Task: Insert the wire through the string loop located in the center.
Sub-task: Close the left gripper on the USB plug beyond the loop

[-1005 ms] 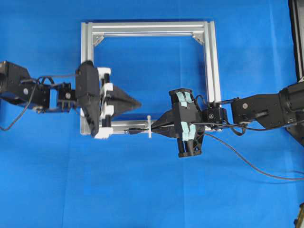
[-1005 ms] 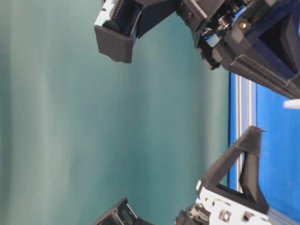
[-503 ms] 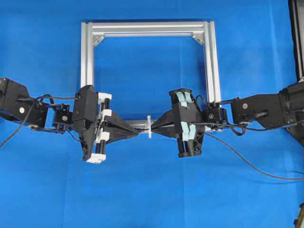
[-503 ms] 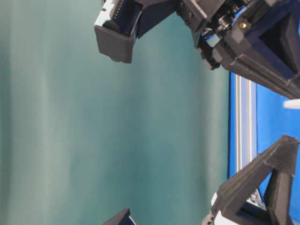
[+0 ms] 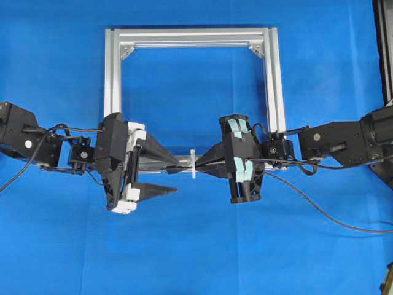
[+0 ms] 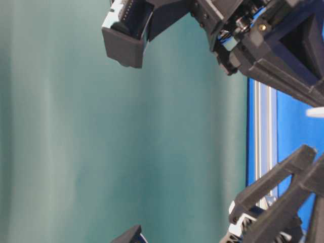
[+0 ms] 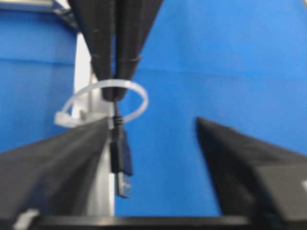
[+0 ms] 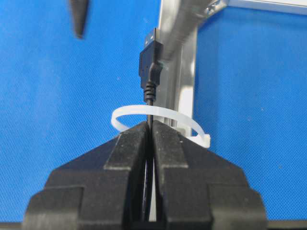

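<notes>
The wire's dark plug [image 8: 149,64] with its metal tip has passed through the white string loop [image 8: 182,117] on the front bar of the frame. My right gripper [image 8: 149,125] is shut on the wire just behind the loop. In the left wrist view the plug [image 7: 122,160] hangs below the loop [image 7: 141,98], close beside my left gripper's left finger [image 7: 62,158]. My left gripper [image 7: 153,122] is open, its fingers on either side of the plug without holding it. From overhead, the left gripper [image 5: 178,176] and right gripper [image 5: 199,166] face each other across the loop [image 5: 193,165].
The square silver frame [image 5: 193,35] lies on the blue cloth. The wire's slack trails from the right arm toward the right edge. In the table-level view both grippers crowd the frame bar [image 6: 263,126].
My left gripper moved from inside the frame down to the front bar, then opened its jaws around the plug. The right gripper stayed shut on the wire and did not move.
</notes>
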`<act>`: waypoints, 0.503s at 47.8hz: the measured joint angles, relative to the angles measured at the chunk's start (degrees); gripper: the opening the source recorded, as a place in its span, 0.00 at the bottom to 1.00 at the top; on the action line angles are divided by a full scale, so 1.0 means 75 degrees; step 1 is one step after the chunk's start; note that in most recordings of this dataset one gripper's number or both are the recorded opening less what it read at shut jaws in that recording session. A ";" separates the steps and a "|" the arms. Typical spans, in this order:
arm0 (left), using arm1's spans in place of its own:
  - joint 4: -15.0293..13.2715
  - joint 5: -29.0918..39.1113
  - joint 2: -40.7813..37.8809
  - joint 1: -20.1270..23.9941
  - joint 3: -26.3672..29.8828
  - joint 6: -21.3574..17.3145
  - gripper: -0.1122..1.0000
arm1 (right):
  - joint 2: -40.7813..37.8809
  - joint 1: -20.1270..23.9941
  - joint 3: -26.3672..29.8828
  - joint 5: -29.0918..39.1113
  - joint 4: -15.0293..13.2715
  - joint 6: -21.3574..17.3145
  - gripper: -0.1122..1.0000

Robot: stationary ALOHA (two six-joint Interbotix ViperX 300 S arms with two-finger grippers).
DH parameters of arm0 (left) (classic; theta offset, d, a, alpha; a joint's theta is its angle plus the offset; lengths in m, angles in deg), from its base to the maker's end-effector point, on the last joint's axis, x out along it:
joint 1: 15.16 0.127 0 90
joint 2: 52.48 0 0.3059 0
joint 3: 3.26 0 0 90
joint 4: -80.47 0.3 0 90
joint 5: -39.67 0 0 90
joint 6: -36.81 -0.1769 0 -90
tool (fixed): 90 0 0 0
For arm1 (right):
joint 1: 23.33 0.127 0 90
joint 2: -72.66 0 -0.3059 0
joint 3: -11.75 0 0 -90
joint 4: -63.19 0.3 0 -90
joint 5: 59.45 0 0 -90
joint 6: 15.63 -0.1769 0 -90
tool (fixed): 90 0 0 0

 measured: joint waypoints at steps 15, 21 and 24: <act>-0.0012 0.0117 0.0000 0.0000 0.0012 0.0000 0.92 | 0.0000 0.0000 0.0000 0.0000 0.0000 0.0000 0.08; -0.0012 0.0176 0.0000 0.0012 0.0023 0.0012 0.92 | 0.0000 0.0000 -0.0012 0.0000 0.0000 0.0000 0.08; 0.0000 0.0176 -0.0012 0.0012 0.0023 0.0012 0.92 | 0.0000 0.0000 0.0000 0.0000 0.0000 0.0000 0.08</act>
